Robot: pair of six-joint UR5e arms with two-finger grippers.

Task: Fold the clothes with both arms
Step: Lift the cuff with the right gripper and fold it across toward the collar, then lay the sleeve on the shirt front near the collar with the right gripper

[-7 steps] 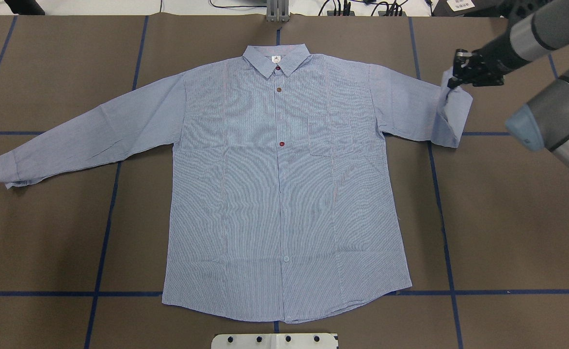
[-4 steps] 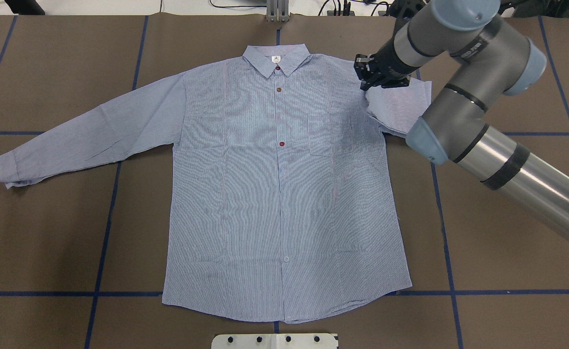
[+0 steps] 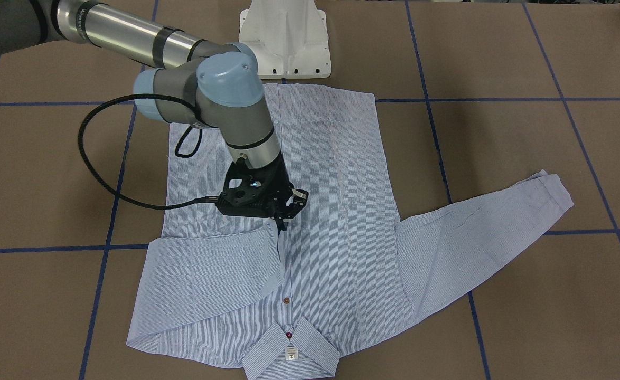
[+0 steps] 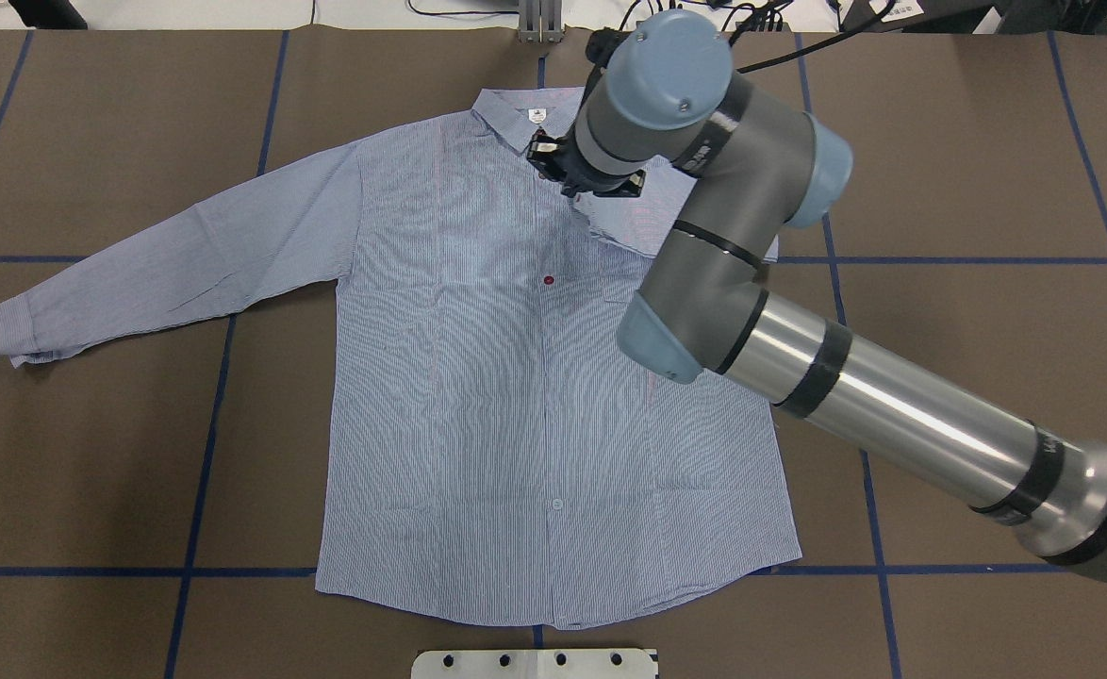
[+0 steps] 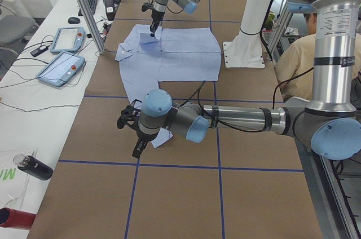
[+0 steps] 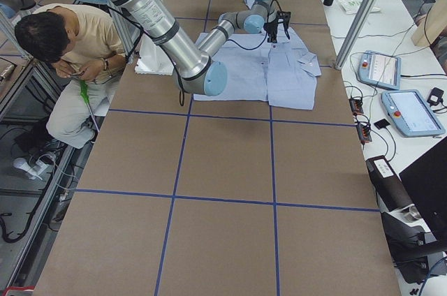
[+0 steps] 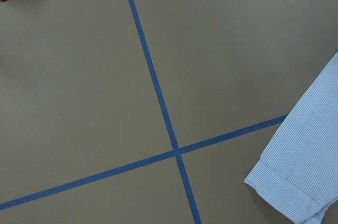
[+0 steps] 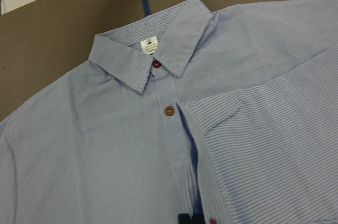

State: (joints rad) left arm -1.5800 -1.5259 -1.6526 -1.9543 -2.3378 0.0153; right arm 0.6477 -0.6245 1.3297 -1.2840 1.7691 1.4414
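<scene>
With the right pincer (image 3: 283,221) pinching the cuff (image 3: 279,250) over the shirt (image 3: 336,174), we risk a skewed, bunched fold if it releases high.

Shirt (image 4: 478,396): light blue, fine-striped, buttoned, flat face-up on table (image 4: 91,453); one sleeve folded over chest, cuff pinched by right end effector (image 3: 283,224); other sleeve outstretched, left end effector (image 5: 136,149) near its cuff.

Bright, even, diffuse light from above in every view; only a faint, soft shadow under the right arm (image 3: 225,84) on the shirt (image 3: 341,158). Glare streaks along that arm's silver tube, reddish moiré over the shirt's fine stripes in the overhead view. Mostly sharp, slightly soft at the near edge of the right wrist view.
</scene>
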